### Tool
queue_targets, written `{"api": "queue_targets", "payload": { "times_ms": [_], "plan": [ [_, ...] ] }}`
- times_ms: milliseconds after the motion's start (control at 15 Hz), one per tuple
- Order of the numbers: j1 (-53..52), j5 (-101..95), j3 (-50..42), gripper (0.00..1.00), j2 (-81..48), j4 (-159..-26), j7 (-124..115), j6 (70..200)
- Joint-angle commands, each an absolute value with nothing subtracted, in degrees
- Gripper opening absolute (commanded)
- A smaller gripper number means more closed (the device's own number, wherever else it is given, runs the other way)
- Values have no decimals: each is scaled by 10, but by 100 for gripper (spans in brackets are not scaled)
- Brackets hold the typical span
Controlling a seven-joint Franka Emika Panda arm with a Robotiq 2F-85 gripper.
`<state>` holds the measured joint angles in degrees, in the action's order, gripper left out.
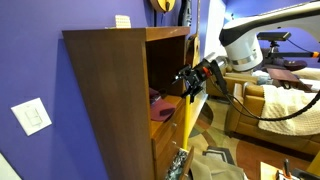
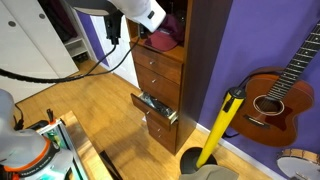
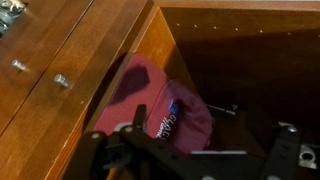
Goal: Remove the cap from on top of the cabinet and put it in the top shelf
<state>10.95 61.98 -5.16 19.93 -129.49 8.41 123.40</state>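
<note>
The maroon cap [image 3: 158, 98] lies on the floor of the top shelf [image 3: 250, 80] of the dark-brown cabinet [image 1: 110, 90], near the front edge, with pale lettering showing. It also shows in both exterior views [image 1: 158, 100] [image 2: 161, 40]. My gripper [image 3: 213, 142] is open and empty, just outside the shelf opening and a little back from the cap, and touches nothing. It shows in both exterior views [image 1: 190, 78] [image 2: 138, 33].
A small white card [image 1: 122, 20] sits on the cabinet's top. Lighter drawers with knobs [image 3: 60, 80] are below the shelf; one lower drawer [image 2: 156, 108] stands open. A guitar [image 2: 275, 95], a yellow pole [image 2: 220, 125] and a sofa [image 1: 275, 105] are nearby.
</note>
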Motion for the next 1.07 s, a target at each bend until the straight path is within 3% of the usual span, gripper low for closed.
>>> {"api": "queue_targets", "payload": {
  "times_ms": [0,1000],
  "plan": [
    [108,558,-65,100,218,-1296,37,1202],
    [113,233,-139,100,360,-1249,108,1050]
  ]
}}
